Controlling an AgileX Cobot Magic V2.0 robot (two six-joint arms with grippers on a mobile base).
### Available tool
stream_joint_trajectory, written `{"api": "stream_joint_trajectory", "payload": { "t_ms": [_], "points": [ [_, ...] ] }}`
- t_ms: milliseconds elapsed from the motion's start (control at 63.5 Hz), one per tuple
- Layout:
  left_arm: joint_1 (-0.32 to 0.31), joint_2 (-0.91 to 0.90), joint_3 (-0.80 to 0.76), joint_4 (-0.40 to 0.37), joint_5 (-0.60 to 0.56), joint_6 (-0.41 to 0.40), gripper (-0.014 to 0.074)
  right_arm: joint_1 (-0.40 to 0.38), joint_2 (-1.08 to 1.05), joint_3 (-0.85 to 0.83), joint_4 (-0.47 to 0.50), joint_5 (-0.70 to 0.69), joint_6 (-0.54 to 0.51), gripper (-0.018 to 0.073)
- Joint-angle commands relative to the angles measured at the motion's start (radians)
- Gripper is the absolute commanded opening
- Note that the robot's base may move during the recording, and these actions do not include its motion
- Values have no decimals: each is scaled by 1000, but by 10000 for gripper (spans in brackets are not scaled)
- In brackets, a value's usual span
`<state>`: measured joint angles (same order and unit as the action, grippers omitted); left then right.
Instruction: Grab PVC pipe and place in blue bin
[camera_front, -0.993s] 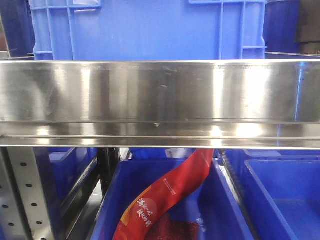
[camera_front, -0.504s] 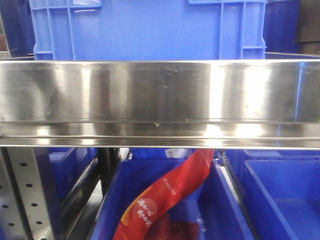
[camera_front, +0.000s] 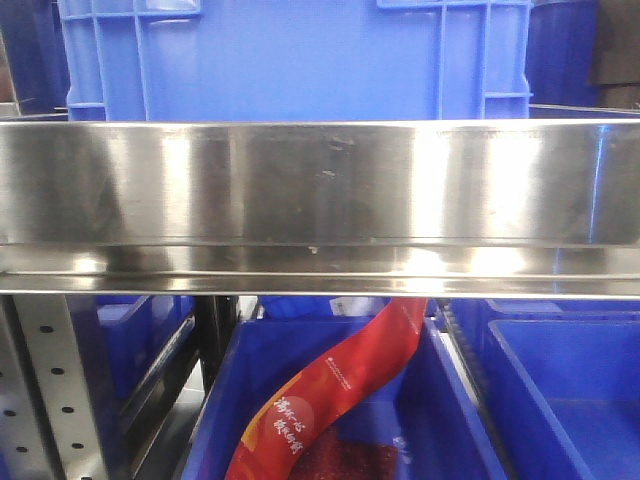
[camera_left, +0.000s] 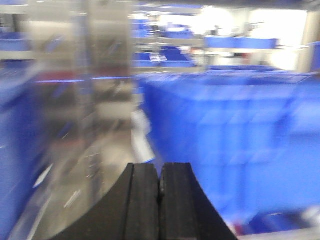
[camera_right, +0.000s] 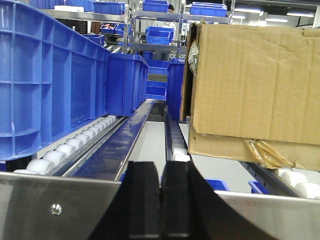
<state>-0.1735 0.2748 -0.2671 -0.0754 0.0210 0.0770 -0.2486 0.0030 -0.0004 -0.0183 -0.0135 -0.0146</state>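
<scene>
White arched PVC pipe not visible in any view. Left gripper (camera_left: 160, 182) and right gripper (camera_right: 161, 180) both pinched together, empty. Left wrist cam badly blurred; risk: clipping tall blue plastic crate (camera_left: 235, 145) or steel shelf rail (camera_right: 55, 205) w/o seeing.

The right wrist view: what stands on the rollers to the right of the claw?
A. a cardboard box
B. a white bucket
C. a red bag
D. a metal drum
A: a brown cardboard box sits on the white rollers, right of the shut right claw.
</scene>
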Motion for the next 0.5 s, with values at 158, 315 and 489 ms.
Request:
{"api": "stream_joint_trajectory", "payload": {
  "t_ms": [158, 315, 489],
  "points": [
    [59, -231, 236, 39, -56, -2, -111, -6, -3, 0, 5, -20, -3, -163],
    [59, -275, 267, 41, -21, -2, -111, -6, -3, 0, 5, -20, -3, -163],
    [59, -275, 267, 41, -29, -2, -111, -6, -3, 0, 5, -20, -3, -163]
  ]
}}
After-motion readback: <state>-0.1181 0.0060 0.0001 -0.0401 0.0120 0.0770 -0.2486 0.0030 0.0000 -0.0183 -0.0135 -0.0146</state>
